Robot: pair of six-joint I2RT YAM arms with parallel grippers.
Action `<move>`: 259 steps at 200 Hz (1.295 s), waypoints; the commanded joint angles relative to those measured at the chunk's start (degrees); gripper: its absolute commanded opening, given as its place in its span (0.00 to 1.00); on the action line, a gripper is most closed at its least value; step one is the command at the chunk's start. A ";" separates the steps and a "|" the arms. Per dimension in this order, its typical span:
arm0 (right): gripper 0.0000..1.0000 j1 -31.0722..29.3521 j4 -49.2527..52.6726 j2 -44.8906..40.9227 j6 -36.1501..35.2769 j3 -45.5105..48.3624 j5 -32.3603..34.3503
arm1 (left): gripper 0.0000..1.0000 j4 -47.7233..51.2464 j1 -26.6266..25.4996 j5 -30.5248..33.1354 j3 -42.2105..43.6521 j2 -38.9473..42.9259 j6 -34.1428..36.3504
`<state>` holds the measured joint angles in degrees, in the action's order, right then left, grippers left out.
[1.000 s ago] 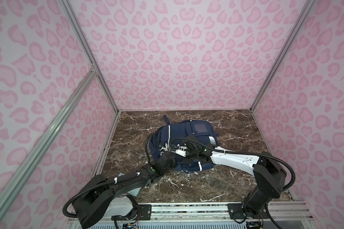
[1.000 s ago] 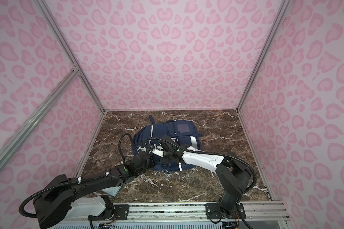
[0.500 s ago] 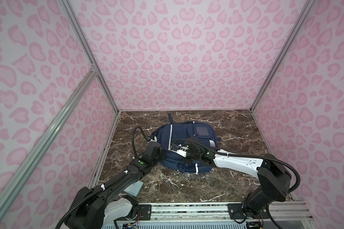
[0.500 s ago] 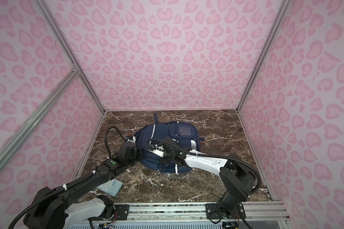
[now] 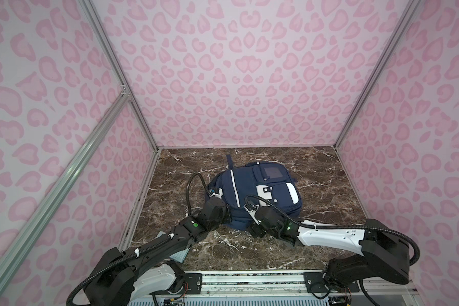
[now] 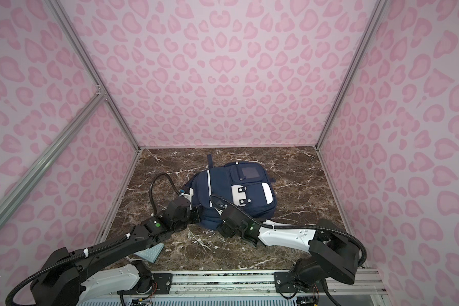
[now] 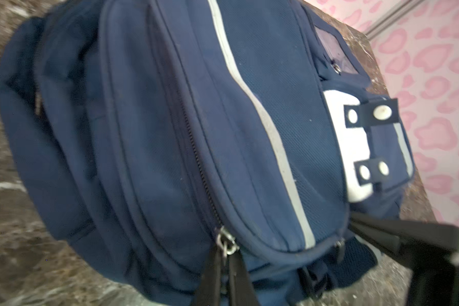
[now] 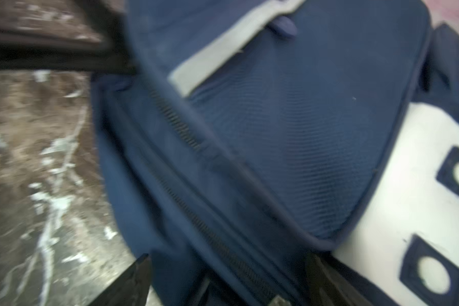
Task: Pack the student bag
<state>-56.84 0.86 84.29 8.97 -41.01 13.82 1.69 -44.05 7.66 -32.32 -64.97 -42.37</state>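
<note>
Since half a second ago your right gripper [image 8: 228, 257] has slid back off the front panel to the near edge of the large navy-blue fabric student bag [image 5: 251, 185]. Its jaws now stand spread wide astride the edge seam, gripping nothing. Your left gripper [image 7: 227, 254] has stayed at the bag's near-left corner and is pressed together on the small metal zip pull [image 7: 226, 242]. The teeth behind that pull look meshed, so I judge the zip is being drawn shut and the right side's bracing job is over.

The bag lies flat, front up, at mid-table on the brown veined marble tabletop [image 5: 318, 164], with its carry loop toward the back wall. No brand or writing can be read: the white patch [image 7: 353, 148] bears only dark tabs with pale studs, and the grey square window pocket [image 5: 272, 172] looks blank.

A small light-blue textured pouch [image 6: 151, 253] sits on the marble beside your left arm, well apart from the bag. Check whether it belongs inside before you finish the zip.
</note>
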 commanded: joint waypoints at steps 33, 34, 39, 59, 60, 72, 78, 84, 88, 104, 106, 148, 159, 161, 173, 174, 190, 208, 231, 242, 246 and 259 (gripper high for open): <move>0.89 15.18 0.99 -2.74 9.52 3.56 6.58 | 0.03 -2.10 -8.91 -1.43 2.70 0.80 -7.46; 0.89 15.35 0.94 -2.87 9.42 3.57 6.57 | 0.03 -2.07 -9.11 -1.38 2.70 0.76 -7.51; 0.89 16.26 0.74 -3.12 8.42 3.56 6.42 | 0.03 -2.10 -10.08 -1.14 2.51 0.37 -7.70; 0.87 15.98 -0.82 -6.57 1.33 4.24 2.65 | 0.03 -2.02 -12.18 0.28 1.41 -1.39 -7.85; 0.87 15.67 -0.93 -6.80 0.97 4.39 2.59 | 0.03 -1.99 -12.19 0.31 1.35 -1.43 -7.83; 0.86 11.33 -4.55 -10.84 -3.66 7.05 3.65 | 0.03 -1.96 -12.23 0.51 0.59 -2.29 -7.69; 0.85 8.44 -7.39 -12.94 -6.62 8.91 3.71 | 0.03 -2.00 -12.28 0.60 0.34 -2.44 -7.51; 0.85 5.82 -10.31 -14.78 -10.28 10.94 3.38 | 0.03 -1.89 -12.29 0.67 -0.18 -2.52 -7.23; 0.84 4.11 -12.25 -15.93 -12.81 12.00 3.05 | 0.03 -1.65 -12.29 0.80 -0.49 -2.57 -7.12; 0.85 -0.60 -18.43 -18.56 -19.83 14.95 2.15 | 0.03 -0.14 -12.37 1.13 -1.75 -2.62 -6.31; 0.85 -1.05 -18.81 -18.66 -20.32 14.99 1.92 | 0.03 -0.01 -12.37 1.17 -1.84 -2.62 -6.25; 0.82 -4.86 -24.12 -13.47 -28.92 12.02 2.22 | 0.03 1.03 -12.37 -0.31 -2.27 -2.37 -6.14; 0.81 -5.55 -25.52 -11.42 -30.71 11.40 1.72 | 0.03 1.32 -12.37 -0.57 -2.30 -2.14 -6.40; 0.81 -5.58 -25.99 -10.94 -30.97 11.40 1.55 | 0.03 1.35 -12.37 -0.66 -2.29 -2.06 -6.41; 0.80 -5.57 -27.33 -8.58 -32.37 11.32 0.23 | 0.03 1.49 -12.37 -0.81 -2.31 -1.62 -6.46; 0.80 -5.57 -27.37 -8.38 -32.58 11.31 0.23 | 0.03 1.52 -12.37 -0.81 -2.31 -1.59 -6.43; 0.74 -5.41 -26.43 -5.40 -34.19 10.29 0.41 | 0.03 2.08 -12.35 -0.67 -2.33 -0.80 -6.42; 0.47 -4.37 -24.78 -3.77 -34.40 9.34 -0.97 | 0.03 2.99 -12.37 -0.24 -2.57 -0.28 -6.19; 0.05 -3.81 -23.69 -3.43 -34.51 9.31 -1.78 | 0.03 4.21 -12.14 0.34 -2.66 0.25 -5.86; 0.00 -3.74 -22.43 -3.52 -34.78 9.26 -1.96 | 0.04 4.87 -11.58 0.51 -2.66 0.58 -5.62; 0.00 -3.65 -21.83 -3.56 -34.79 9.25 -2.03 | 0.04 5.23 -11.31 0.56 -2.68 0.71 -5.41; 0.00 -3.10 -19.96 -3.80 -34.91 9.28 -2.95 | 0.03 6.31 -9.88 0.92 -2.58 1.64 -4.84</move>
<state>-60.62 -23.22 80.40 -24.45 -31.77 13.02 7.22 -55.46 7.68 -34.22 -64.64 -48.10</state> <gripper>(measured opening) 0.090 0.074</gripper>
